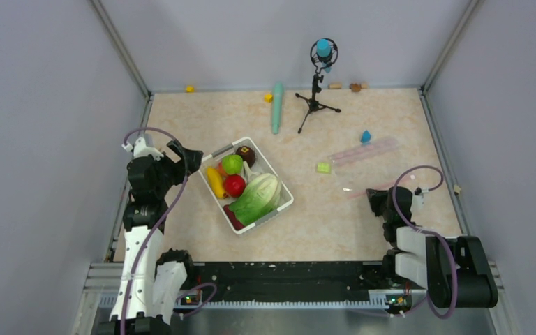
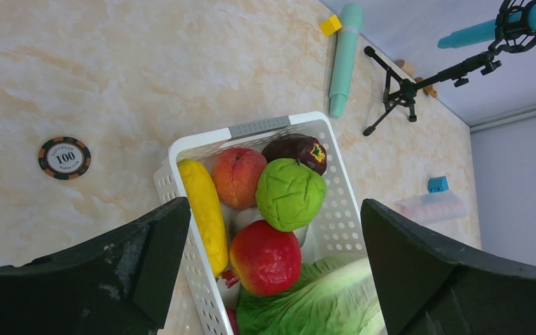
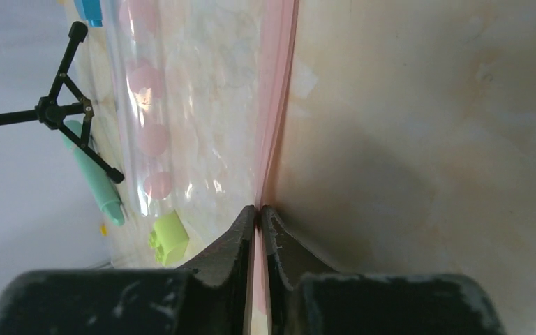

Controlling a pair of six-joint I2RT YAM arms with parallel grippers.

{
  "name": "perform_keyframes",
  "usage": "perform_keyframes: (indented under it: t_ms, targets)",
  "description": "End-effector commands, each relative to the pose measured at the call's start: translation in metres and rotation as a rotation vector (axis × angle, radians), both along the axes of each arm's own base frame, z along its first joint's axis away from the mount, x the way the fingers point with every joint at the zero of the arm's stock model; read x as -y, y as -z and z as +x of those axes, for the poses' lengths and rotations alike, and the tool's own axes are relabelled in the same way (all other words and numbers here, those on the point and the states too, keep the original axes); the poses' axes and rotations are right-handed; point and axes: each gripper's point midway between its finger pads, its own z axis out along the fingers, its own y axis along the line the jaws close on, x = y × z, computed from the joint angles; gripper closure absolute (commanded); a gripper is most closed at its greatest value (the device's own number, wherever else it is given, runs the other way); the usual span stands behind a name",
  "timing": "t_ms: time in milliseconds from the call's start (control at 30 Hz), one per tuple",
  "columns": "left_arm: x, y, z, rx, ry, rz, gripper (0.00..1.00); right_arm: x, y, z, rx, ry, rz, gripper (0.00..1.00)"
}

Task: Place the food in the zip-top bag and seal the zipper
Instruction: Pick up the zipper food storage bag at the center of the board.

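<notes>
R gripper (image 3: 258, 213) is down on the table at lower right of the top view, jaws all but pressed together w/ the pink zipper (image 3: 277, 105) nipped between the tips. The zip-top bag (image 1: 364, 169) lies flat right of centre: clear film, pink dots, nothing in it that I can see.

Step in hand looks like getting hold of the mouth edge. To do it well, I'd say catch only the top lip, not both layers (can't tell which from here). Then lift slow so the floppy film doesn't slip out.

L gripper (image 2: 272, 223) hangs over the white basket (image 2: 265, 127) at mid-left, jaws spread wide, holding and touching nothing. The food (image 1: 246, 188) all sits in that basket, well apart from the bag.
</notes>
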Motion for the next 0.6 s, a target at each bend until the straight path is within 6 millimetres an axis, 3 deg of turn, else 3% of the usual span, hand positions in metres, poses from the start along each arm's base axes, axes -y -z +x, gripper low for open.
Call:
perform_keyframes:
  t_ms: [0, 167, 300, 500, 567]
  targets:
    - [-0.001, -0.014, 0.004, 0.047, -0.006, 0.008, 0.03, 0.013, 0.029, -0.020, -0.133, 0.022, -0.084, 1.00]
    - [0.002, -0.017, 0.003, 0.058, 0.019, 0.010, 0.03, 0.013, 0.027, -0.018, -0.127, -0.003, -0.118, 1.00]
    - [0.008, -0.021, 0.002, 0.072, 0.056, 0.008, 0.03, 0.013, 0.009, -0.007, -0.092, -0.049, -0.172, 1.00]
    - [0.012, -0.021, 0.000, 0.055, 0.093, 0.023, 0.03, 0.015, -0.051, 0.006, 0.036, -0.131, -0.322, 1.00]
    - [0.019, -0.024, 0.000, 0.064, 0.131, 0.012, 0.03, 0.006, -0.076, 0.007, 0.096, -0.201, -0.383, 1.00]
